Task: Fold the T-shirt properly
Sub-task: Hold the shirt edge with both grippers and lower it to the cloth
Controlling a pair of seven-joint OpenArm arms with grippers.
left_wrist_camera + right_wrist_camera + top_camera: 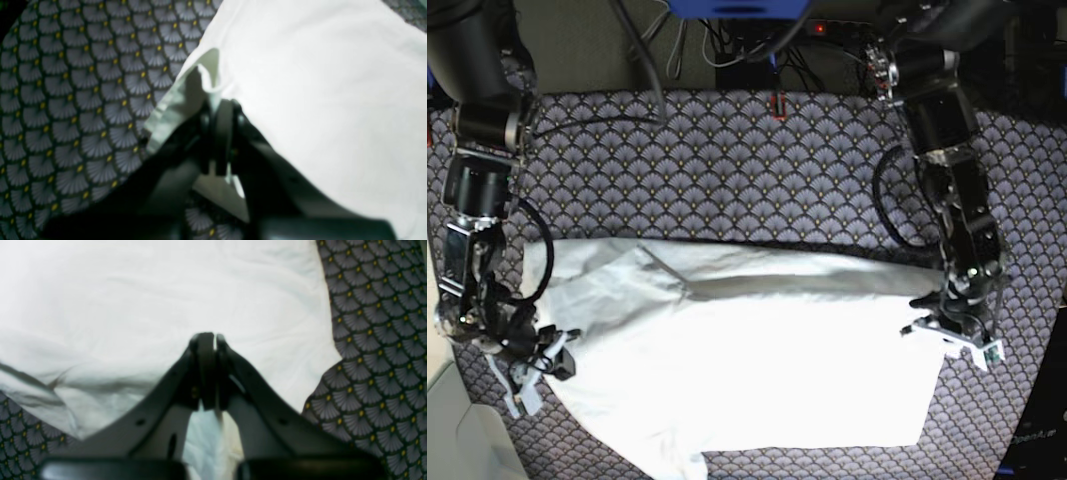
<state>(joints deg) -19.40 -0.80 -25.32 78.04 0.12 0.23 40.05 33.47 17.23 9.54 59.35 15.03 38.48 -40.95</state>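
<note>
White T-shirt [747, 350] lies spread on fan-pattern tablecloth [727, 170], cables [727, 40] at back. Left gripper [218, 110] pinched tight on its edge; right gripper [208, 340] also clamped on cloth, opposite side.

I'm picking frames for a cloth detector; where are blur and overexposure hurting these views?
Left wrist view: soft all over, the T-shirt nearly blown out, the left gripper a dark blur. Right wrist view: the right gripper is out of focus and the cloth is washed out top left, though folds show shadow lower left. Base view: sharpest, but the shirt's middle and front are blown out, wrinkles lost there, with a shadow band along the shirt's far fold.
</note>
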